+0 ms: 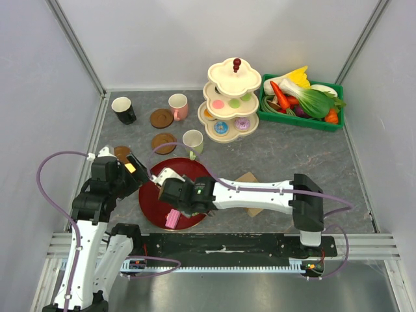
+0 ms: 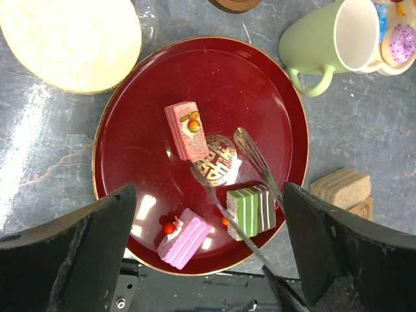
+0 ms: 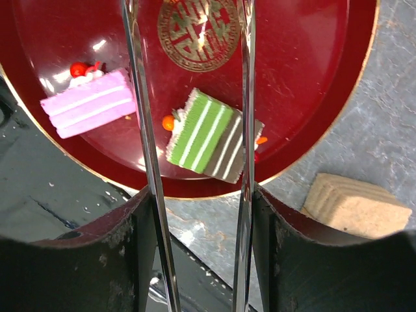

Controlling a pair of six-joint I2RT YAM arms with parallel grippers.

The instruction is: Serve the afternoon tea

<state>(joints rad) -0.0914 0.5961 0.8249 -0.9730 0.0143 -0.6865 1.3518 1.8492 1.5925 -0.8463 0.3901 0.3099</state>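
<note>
A pair of metal tongs (image 3: 246,97) is clasped between the fingers of the right gripper (image 3: 198,227), whose jaws are part closed upon the two arms. The arms are held over a green striped cake slice (image 3: 205,136), which lies on the red round tray (image 2: 260,84) near its edge, beside a pink striped cake slice (image 3: 91,104). Whether the tongs touch the green slice cannot be told. A fruit-topped cake slice (image 2: 186,130) is seen nearer the tray's middle. The left gripper (image 2: 208,192) is held above the tray, spread wide and empty. A pale-green mug (image 2: 325,42) is set just beyond the rim.
</note>
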